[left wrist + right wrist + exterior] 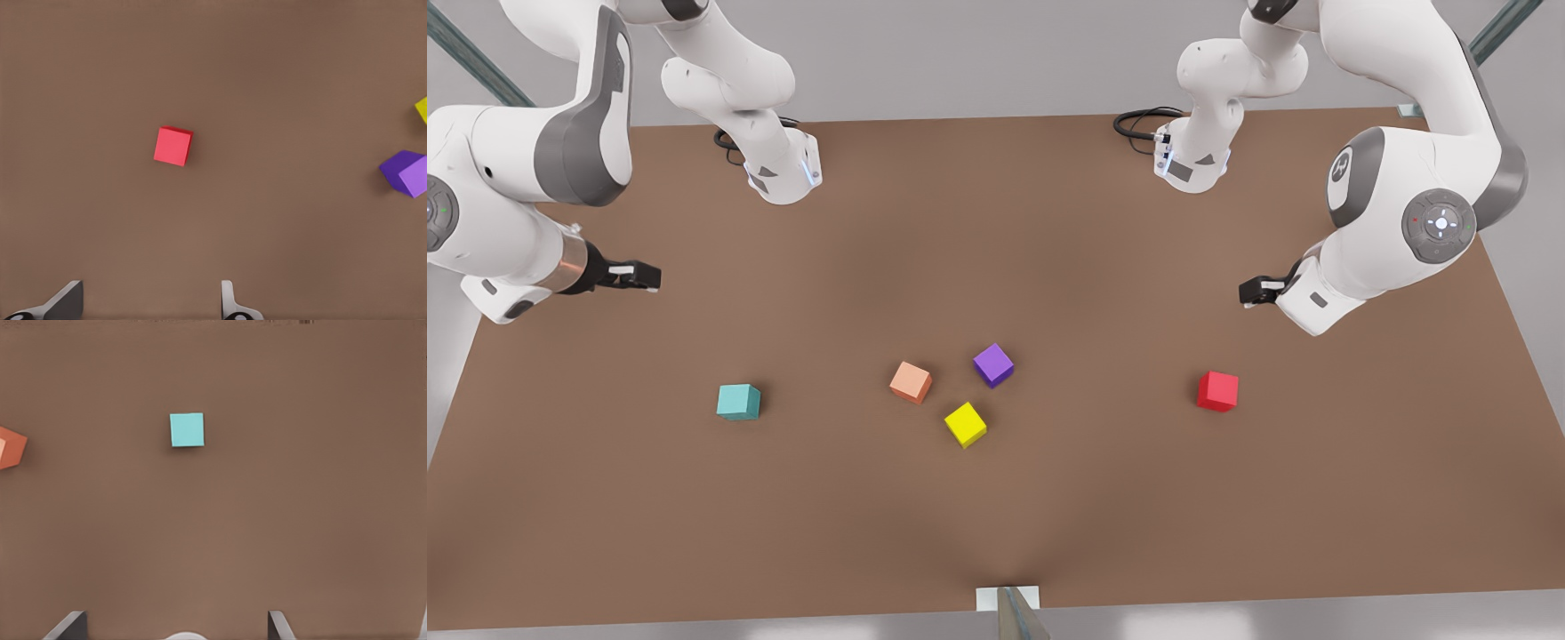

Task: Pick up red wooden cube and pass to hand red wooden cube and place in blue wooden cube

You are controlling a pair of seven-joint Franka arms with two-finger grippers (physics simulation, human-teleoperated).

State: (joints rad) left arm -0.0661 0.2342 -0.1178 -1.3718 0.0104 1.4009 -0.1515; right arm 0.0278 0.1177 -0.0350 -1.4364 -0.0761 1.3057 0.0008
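Wide brown table (1049, 222) under both arms, and nothing has been picked up yet. Over on the front view's right, the left gripper (1258, 292) hangs above the table with its fingers spread apart and nothing between them; its wrist camera looks straight down on the red wooden cube (173, 145), which sits flat on the table, near that gripper but not beneath the fingers. On the front view's left, the right gripper (636, 276) waits in the air, its fingers parted and empty in its wrist view, with the blue wooden cube (187, 429) lying on the table below and ahead of it. Between the two, in the middle of the table, a cluster: the salmon cube (911, 381), the purple cube (993, 364) and the yellow cube (965, 424), close together but apart from each other. The risks, as I judge them: the red cube lies slightly turned against the fingers, so a descent without lining up could clip a corner and spin it away. The mid-air handover is the dicey part, since a small cube leaves little free face for the second grip. And the stack needs a square release, or the red cube slides off the blue one.
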